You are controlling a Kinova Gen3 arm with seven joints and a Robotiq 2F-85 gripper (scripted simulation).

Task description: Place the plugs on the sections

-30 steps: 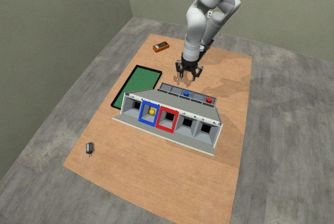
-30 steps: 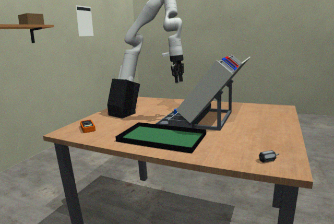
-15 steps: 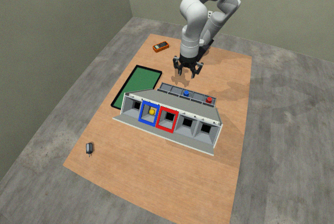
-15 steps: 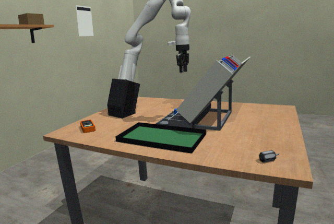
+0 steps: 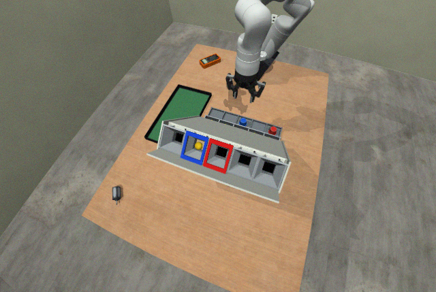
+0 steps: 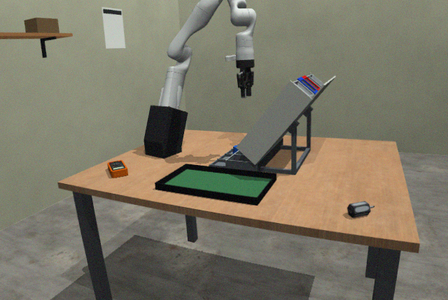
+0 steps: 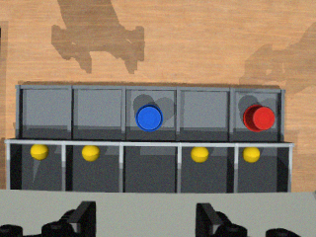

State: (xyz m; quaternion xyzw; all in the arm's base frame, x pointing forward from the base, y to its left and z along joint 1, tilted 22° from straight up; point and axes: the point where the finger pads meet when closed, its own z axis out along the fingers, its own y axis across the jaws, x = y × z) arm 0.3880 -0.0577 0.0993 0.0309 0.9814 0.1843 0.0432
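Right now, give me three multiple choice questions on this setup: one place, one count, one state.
1. Where is the blue plug?
A. middle front section
B. green tray
C. blue-banded funnel

2. How many yellow marbles lie in the sections behind the plugs' row in the wrist view?
A. two
B. four
C. five

3. How are the gripper's fingers?
A. shut on the red plug
B. shut on a marble
C. apart, holding nothing

1 B is wrong, A: it stands in the third of five.
2 B: the middle one shows none.
3 C: a gap shows between them.
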